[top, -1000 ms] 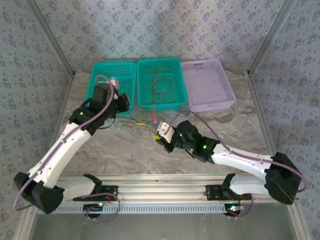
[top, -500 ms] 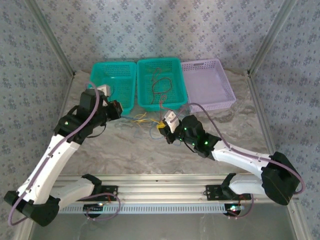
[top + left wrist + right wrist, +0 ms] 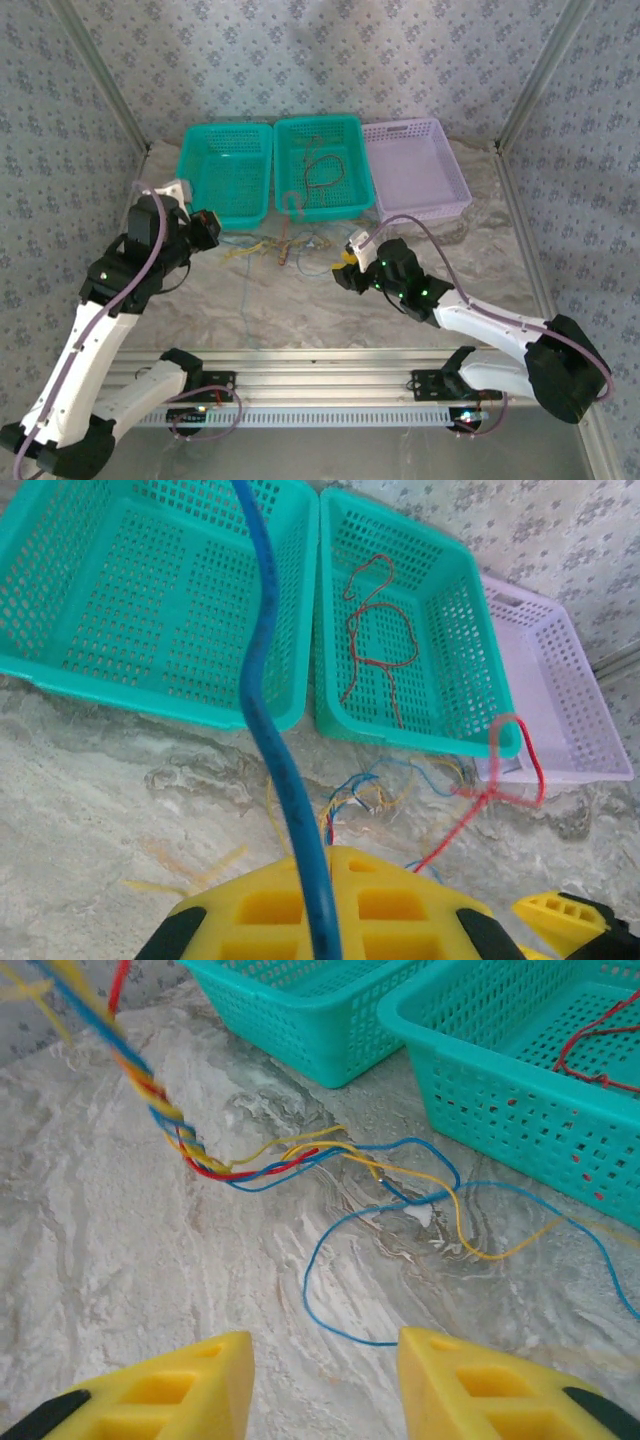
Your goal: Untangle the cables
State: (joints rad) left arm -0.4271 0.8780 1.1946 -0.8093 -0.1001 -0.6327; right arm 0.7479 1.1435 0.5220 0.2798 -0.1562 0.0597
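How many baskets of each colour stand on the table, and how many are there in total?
Teal: 2, the left teal basket and the middle teal basket
Lilac: 1, the lilac basket
Total: 3 baskets

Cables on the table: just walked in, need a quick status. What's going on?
It's a cable-untangling job: a tangle of cables lies on the table. The left claw is shut on a blue cable; the right claw hovers open over loose strands, holding nothing. A red cable lies in the middle teal basket.
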